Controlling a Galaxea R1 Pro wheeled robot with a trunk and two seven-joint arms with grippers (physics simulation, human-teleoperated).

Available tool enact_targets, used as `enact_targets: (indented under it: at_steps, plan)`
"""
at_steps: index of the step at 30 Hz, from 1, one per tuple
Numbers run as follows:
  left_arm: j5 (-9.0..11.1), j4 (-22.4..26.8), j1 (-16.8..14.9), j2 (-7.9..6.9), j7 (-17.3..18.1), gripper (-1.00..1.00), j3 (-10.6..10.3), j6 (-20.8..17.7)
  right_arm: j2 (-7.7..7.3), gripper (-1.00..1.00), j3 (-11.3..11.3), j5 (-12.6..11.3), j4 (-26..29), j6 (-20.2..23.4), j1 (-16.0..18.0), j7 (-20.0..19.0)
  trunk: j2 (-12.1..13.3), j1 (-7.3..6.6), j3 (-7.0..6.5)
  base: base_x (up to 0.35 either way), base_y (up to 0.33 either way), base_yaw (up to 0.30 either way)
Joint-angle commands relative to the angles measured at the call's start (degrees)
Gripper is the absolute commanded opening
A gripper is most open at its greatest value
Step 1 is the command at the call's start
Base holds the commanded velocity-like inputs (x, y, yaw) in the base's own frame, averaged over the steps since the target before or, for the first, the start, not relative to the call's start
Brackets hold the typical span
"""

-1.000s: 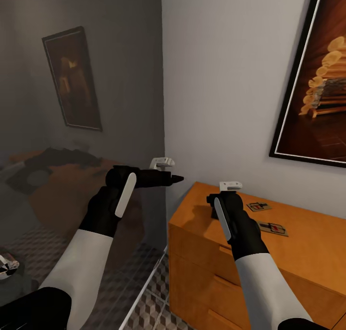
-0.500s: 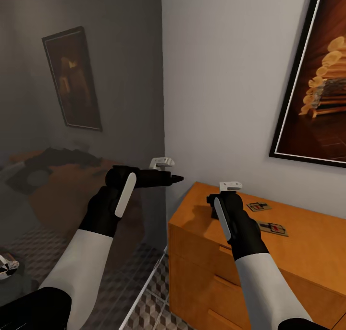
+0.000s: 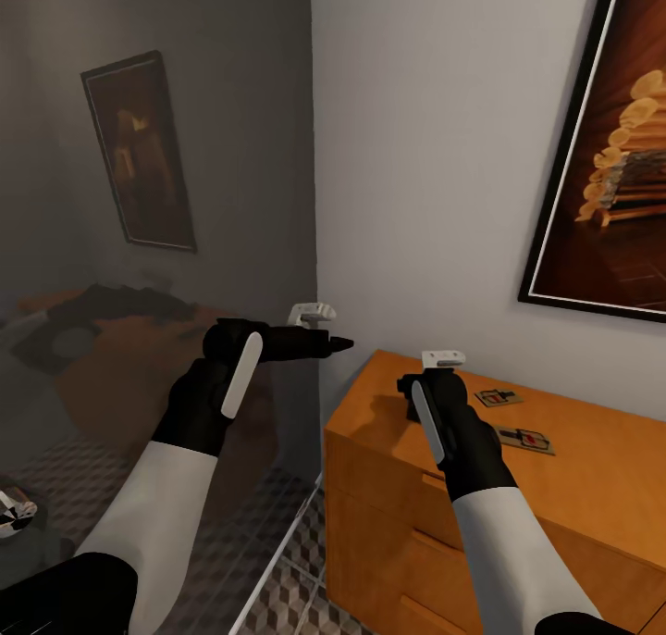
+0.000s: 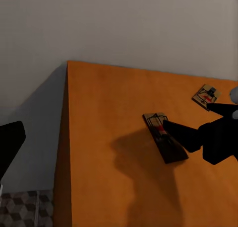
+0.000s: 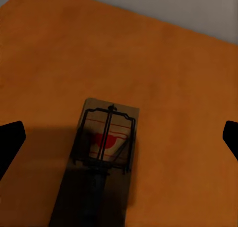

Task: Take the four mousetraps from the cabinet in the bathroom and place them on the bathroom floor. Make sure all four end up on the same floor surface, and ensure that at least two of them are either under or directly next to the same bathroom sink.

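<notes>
Your right gripper [image 3: 427, 404] hangs spread open, holding nothing, over the cabinet [image 3: 592, 487] top. In the right wrist view a mousetrap [image 5: 101, 152] lies flat between the fingertips, long axis along the fingers' reach. Right's closer; left gripper [image 3: 333, 343]: can't tell.

Orange cabinet [image 3: 592, 487], cube-patterned brown-beige floor [image 3: 296, 589]

Three mousetraps [image 3: 498, 397] [image 3: 524, 439] are lying on top of the cabinet [image 3: 592, 487], toward its rear near the wall; the right gripper [image 3: 413, 411] is hovering over the cabinet's left end.
</notes>
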State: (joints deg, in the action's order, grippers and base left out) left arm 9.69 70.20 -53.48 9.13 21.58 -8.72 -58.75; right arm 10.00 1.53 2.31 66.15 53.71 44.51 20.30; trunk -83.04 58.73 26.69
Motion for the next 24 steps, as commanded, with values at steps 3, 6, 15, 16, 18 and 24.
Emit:
enact_targets:
  at_steps: [3, 6, 15, 16, 18, 24]
  plan:
    - [0.2, 0.0, 0.0, 0.05, -0.1, 1.0, 0.0, -0.3, 0.0, 1.0, 0.1, 0.2, -0.1, 0.3, 0.0, 0.1, 0.0, 0.0, 0.07, 0.0, 0.0, 0.0]
    - [0.2, 0.0, 0.0, 0.08, -0.1, 1.0, 0.0, -0.3, 0.0, 1.0, 0.2, 0.2, -0.3, 0.3, 0.0, 0.1, 0.0, 0.0, 0.07, 0.0, 0.0, 0.0]
    - [0.2, 0.0, 0.0, 0.1, -0.1, 1.0, 0.0, -0.3, 0.0, 1.0, 0.0, 0.1, -1.1, 0.3, 0.0, 0.5, 0.0, 0.0, 0.07, 0.0, 0.0, 0.0]
    - [0.2, 0.0, 0.0, 0.1, -0.1, 1.0, 0.0, -0.3, 0.0, 1.0, 0.0, 0.1, -1.3, 0.3, 0.0, 0.7, 0.0, 0.0, 0.07, 0.0, 0.0, 0.0]
    - [0.2, 0.0, 0.0, 0.1, -0.1, 1.0, 0.0, -0.3, 0.0, 1.0, -0.1, 0.1, -1.6, 0.3, 0.0, 1.3, 0.0, 0.0, 0.07, 0.0, 0.0, 0.0]
    - [0.2, 0.0, 0.0, 0.1, -0.1, 1.0, 0.0, -0.3, 0.0, 1.0, -0.2, 0.1, -2.2, 0.3, 0.0, 3.5, 0.0, 0.0, 0.07, 0.0, 0.0, 0.0]
